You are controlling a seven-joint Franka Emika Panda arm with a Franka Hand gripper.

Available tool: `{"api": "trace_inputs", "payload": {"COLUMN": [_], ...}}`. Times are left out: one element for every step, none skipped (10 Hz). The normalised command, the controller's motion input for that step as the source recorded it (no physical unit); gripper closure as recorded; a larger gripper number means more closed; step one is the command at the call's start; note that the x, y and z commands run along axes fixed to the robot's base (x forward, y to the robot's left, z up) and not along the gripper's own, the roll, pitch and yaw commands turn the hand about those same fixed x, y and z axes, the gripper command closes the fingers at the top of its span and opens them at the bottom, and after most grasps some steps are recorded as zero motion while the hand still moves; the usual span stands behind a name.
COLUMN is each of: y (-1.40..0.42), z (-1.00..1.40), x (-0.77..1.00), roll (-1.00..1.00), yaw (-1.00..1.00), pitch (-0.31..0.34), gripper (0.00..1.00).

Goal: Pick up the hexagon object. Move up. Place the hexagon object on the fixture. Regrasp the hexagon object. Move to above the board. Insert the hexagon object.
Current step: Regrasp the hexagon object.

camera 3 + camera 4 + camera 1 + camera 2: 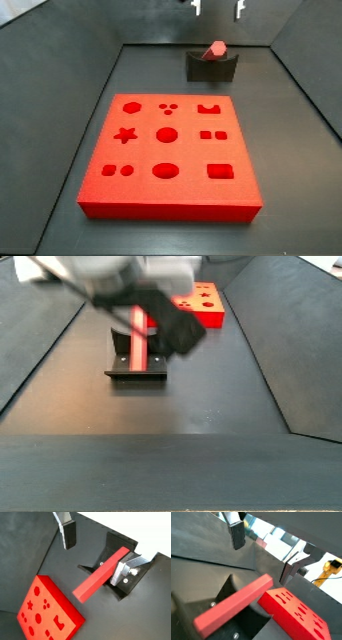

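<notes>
The hexagon object, a slim red bar, rests tilted in the notch of the dark fixture at the far end of the floor. In a side view, my gripper hangs open well above it, holding nothing. In both wrist views the bar lies below my spread fingers, apart from them. The red board, with shaped recesses in its top, lies flat in front of the fixture. In a side view my gripper is a blur over the bar.
Dark sloped walls enclose the black floor on both sides. The fixture's base plate stands a short way from the board. A yellow stand shows beyond the enclosure.
</notes>
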Motion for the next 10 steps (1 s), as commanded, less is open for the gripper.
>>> {"api": "trace_inputs", "payload": {"y": [-1.00,-1.00,-1.00,-1.00,-0.98,-0.86,-0.60,-0.39,-0.11,-0.03], "z": [0.83,0.80,0.73,0.65,0.49,0.35,0.18,0.10,0.05,0.04], "x": [-0.01,-0.03,-0.05,-0.06,-0.06,-0.05,-0.04,-0.04,-0.04,-0.04], "roll": [1.00,1.00,1.00,1.00,1.00,1.00,1.00,1.00,1.00,1.00], "yaw": [0.01,0.01,0.01,0.01,0.01,0.01,0.01,0.02,0.02,0.02], "pitch": [0.033,0.028,0.020,0.017,0.014,0.012,0.008,0.005,-0.001,-0.003], "gripper": [0.00,0.00,0.00,0.00,0.00,0.00,0.00,0.00,0.00,0.00]}}
